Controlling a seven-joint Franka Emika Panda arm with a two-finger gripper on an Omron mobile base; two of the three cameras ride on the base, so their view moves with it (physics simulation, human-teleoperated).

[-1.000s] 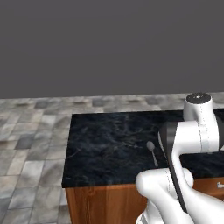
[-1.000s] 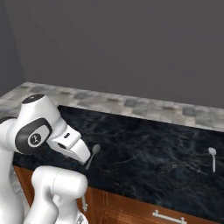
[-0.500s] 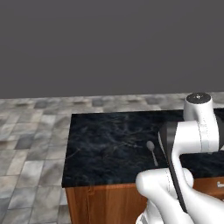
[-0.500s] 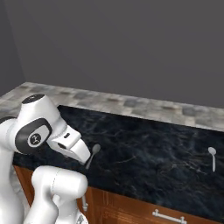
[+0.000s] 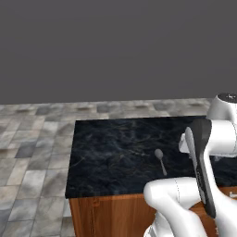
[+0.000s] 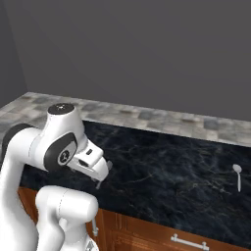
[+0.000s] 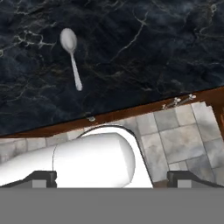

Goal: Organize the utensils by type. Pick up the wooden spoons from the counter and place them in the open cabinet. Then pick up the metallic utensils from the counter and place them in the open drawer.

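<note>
A metallic spoon (image 5: 160, 160) lies on the black marble counter (image 5: 111, 152), its bowl toward the wall. The hand view looks down on this spoon (image 7: 71, 56), ahead of my gripper (image 7: 112, 177) and left of its centre line. The dark fingertips (image 7: 43, 176) stand far apart with nothing between them, so the gripper is open and well above the counter. In the right base view the spoon (image 6: 108, 165) peeks out beside my hand. A second metallic spoon (image 6: 237, 172) lies far to the right. The wooden spoons, open cabinet and open drawer are out of view.
Wooden cabinet fronts run under the counter, with a closed drawer's metal handle (image 6: 189, 241) at the lower right. The same kind of handle (image 7: 179, 101) shows in the hand view. Grey tiled floor (image 5: 28, 185) lies left of the counter's end.
</note>
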